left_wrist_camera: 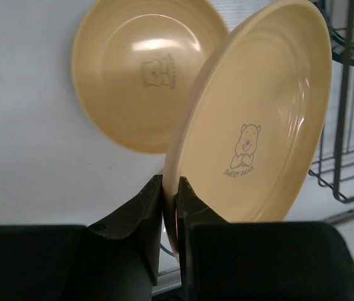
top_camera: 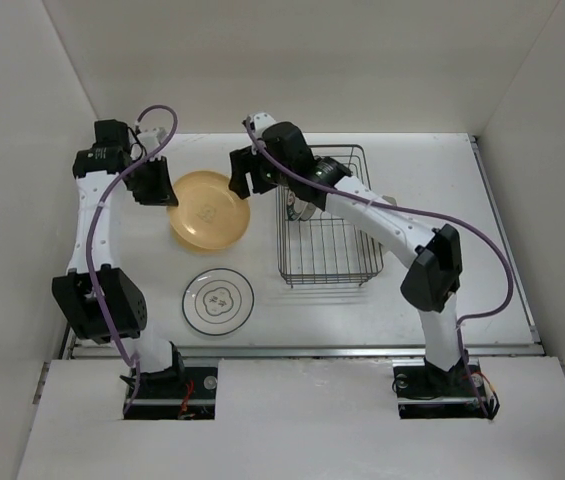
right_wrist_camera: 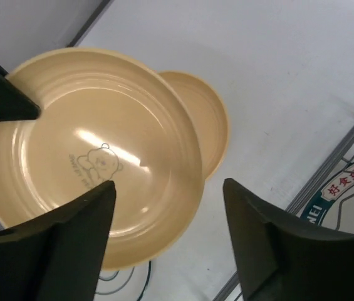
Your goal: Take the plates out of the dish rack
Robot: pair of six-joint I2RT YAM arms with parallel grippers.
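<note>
Just beside the dish rack, on the side toward the left arm, we see the left gripper clamped on the rim of the cream plate. This plate carries a small bear drawing and is tilted above the yellow-orange plate, which lies flat on the table. The right gripper hovers over the cream plate on its rack side, fingers spread wide with nothing between them. Nearer the arm bases than that pair, also on the rack's left-arm side, the white plate with a thin dark rim lies flat and apart from the others. Behind the rack's wires we make out part of the teal-rimmed plate.
</note>
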